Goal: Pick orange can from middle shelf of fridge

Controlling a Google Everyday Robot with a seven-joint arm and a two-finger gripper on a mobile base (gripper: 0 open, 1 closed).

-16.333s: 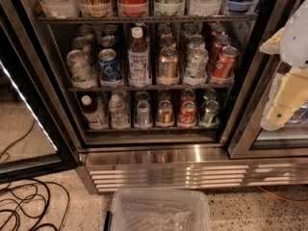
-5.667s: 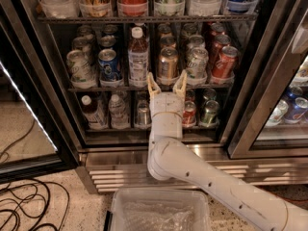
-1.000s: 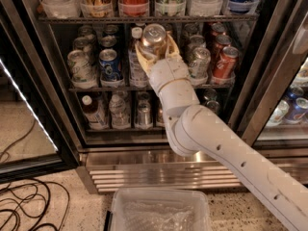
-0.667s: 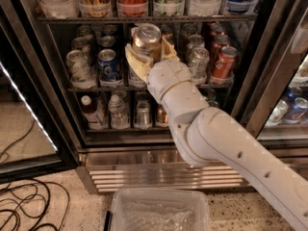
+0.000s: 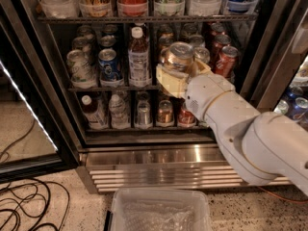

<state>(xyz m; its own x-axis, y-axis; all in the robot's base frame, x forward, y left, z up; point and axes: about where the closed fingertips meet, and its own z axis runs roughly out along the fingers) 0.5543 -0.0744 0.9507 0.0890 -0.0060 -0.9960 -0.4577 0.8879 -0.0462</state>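
We see the gripper (image 5: 180,70) has moved right and lower, now in front of the shelf (image 5: 115,87); its fingers clamp the orange can (image 5: 179,55) (upright, lid above them).

The white arm (image 5: 269,148) comes in from the frame edge at about 4 o'clock and reaches up toward 10 o'clock, thick at the elbow and narrower at the wrist (image 5: 211,97). The gripper (image 5: 182,70) is just above the middle of the view. Its two cream fingers (image 5: 167,79) are closed around the orange can (image 5: 179,57) - one at the can's 8 o'clock side, the other at its 4 o'clock side - and the can stands nearly upright between them, lid up.
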